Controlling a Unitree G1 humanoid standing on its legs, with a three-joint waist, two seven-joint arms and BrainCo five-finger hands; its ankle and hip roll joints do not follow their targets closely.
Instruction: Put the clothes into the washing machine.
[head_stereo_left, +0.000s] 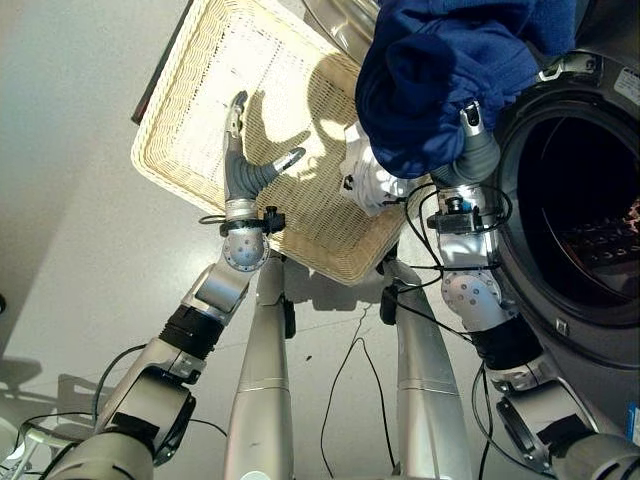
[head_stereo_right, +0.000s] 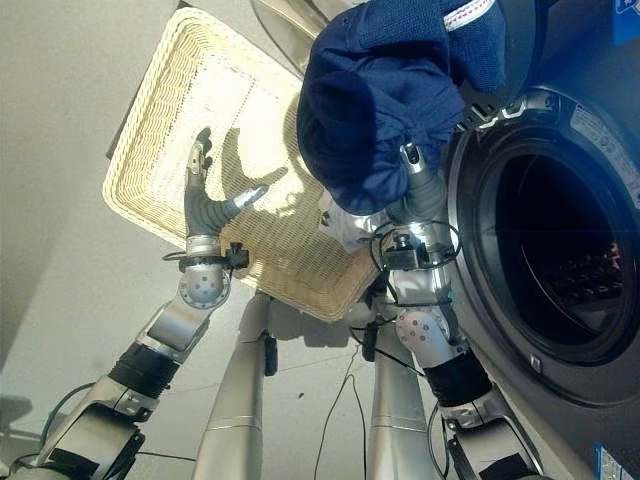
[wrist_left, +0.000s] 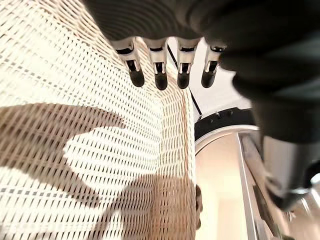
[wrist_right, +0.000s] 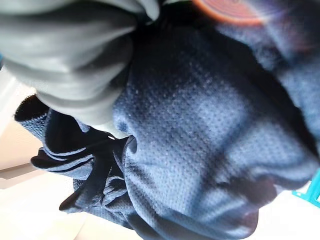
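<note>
A navy blue garment hangs bunched in the air between the wicker basket and the washing machine's round opening. My right hand is under it, thumb against the cloth and fingers buried in the folds. The right wrist view shows the blue garment pressed close. My left hand hovers open over the basket's floor with its fingers straight and holding nothing. A white crumpled piece, apparently cloth, lies at the basket's near right corner below the blue garment.
The washing machine's dark drum sits at the right, its grey door rim beside my right hand. A silver curved part, perhaps the open door, shows behind the basket. Grey floor lies to the left.
</note>
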